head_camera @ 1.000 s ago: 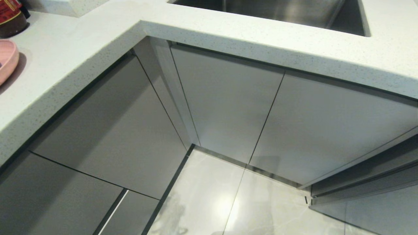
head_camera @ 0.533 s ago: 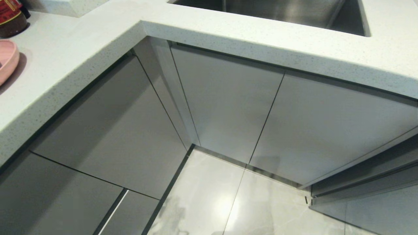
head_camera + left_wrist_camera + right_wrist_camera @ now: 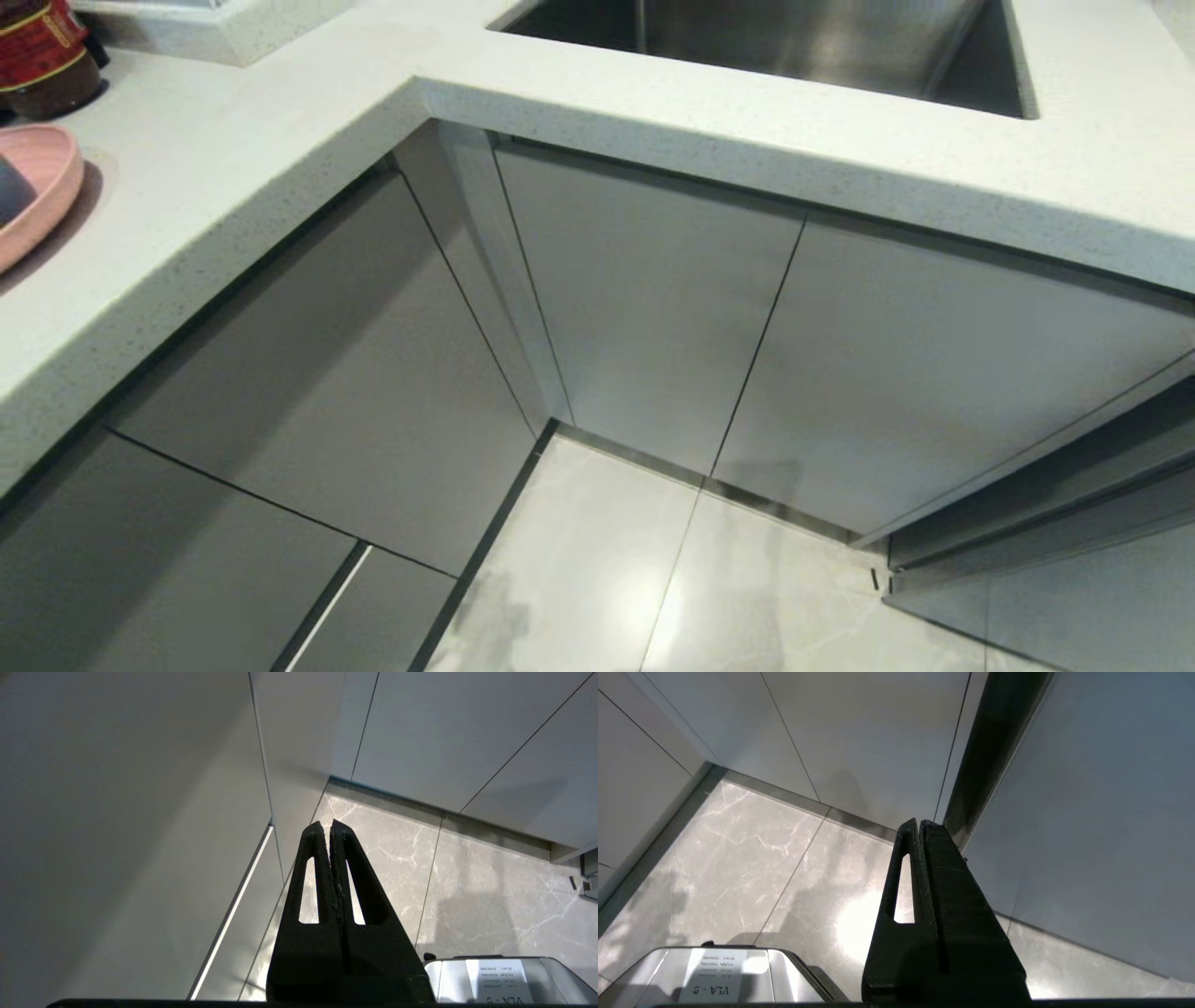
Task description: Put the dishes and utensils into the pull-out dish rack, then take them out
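The head view has tipped slightly, showing more of the pink plate at nine o'clock on the counter, while the left gripper and right gripper hang pressed together over the floor (rack unseen, every cabinet front shut), so reaching blind risks striking a door.

Closed left gripper above floor

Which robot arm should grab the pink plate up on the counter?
Probably the left. The pink plate sits on the counter at the robot's far left. Both the left gripper and the right gripper hang low over the floor, jaws shut, holding nothing.
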Robot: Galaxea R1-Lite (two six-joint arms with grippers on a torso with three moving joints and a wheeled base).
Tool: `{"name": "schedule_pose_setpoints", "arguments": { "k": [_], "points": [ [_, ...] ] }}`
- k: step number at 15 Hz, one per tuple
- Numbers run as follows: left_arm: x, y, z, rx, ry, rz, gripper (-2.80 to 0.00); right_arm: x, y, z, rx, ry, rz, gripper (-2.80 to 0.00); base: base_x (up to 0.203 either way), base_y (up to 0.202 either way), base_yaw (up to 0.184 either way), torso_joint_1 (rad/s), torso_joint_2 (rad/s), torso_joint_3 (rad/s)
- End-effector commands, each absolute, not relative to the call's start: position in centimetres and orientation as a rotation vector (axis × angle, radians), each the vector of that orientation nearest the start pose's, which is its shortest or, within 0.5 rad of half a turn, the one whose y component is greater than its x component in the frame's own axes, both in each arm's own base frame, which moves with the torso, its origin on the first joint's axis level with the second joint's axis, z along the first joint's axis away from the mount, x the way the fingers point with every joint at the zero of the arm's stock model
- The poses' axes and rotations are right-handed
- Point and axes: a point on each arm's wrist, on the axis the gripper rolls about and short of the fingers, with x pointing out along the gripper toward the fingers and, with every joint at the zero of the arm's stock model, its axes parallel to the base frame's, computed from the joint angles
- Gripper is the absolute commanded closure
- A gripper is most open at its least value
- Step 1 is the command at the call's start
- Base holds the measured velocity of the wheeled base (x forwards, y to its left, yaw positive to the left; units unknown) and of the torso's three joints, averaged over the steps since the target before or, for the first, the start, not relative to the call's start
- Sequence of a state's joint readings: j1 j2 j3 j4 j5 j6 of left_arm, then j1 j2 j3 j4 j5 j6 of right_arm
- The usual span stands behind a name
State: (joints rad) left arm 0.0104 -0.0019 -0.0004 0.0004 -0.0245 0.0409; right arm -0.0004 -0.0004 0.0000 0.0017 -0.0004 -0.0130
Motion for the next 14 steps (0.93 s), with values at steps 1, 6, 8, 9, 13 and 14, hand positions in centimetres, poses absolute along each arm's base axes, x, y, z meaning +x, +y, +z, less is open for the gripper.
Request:
{"name": "schedule_pose_setpoints", "arguments": {
  "k": [1,6,8,9,13,14],
  "points": [
    [-2.3,-0.08,7.57,0.039,-0.003,-0.014,0.0,-2.28,0.0,7.53,-0.014,0.002,-0.001,0.0,0.0,0.0,0.0,0.002,0.0,0.177],
    [-2.3,-0.08,7.59,0.04,-0.003,-0.012,0.0,-2.28,0.0,7.53,-0.014,0.002,0.0,0.0,0.0,0.0,0.0,0.001,0.0,0.199],
    [-2.3,-0.08,7.59,0.041,-0.003,-0.012,0.0,-2.28,0.0,7.53,-0.014,0.002,-0.001,0.0,0.0,0.0,0.0,-0.001,0.0,0.2],
    [-2.29,-0.08,7.56,0.044,-0.003,-0.014,0.0,-2.28,0.0,7.53,-0.014,0.002,-0.001,0.0,0.0,0.0,0.0,0.002,0.0,0.193],
    [-2.3,-0.08,7.6,0.041,-0.004,-0.014,0.0,-2.28,0.0,7.53,-0.014,0.002,-0.001,0.0,0.0,0.0,0.0,0.002,0.0,0.207],
    [-2.3,-0.08,7.58,0.041,-0.003,-0.014,0.0,-2.28,0.0,7.53,-0.014,0.002,0.0,0.0,0.0,0.0,0.0,0.002,0.0,0.207]
  ]
}}
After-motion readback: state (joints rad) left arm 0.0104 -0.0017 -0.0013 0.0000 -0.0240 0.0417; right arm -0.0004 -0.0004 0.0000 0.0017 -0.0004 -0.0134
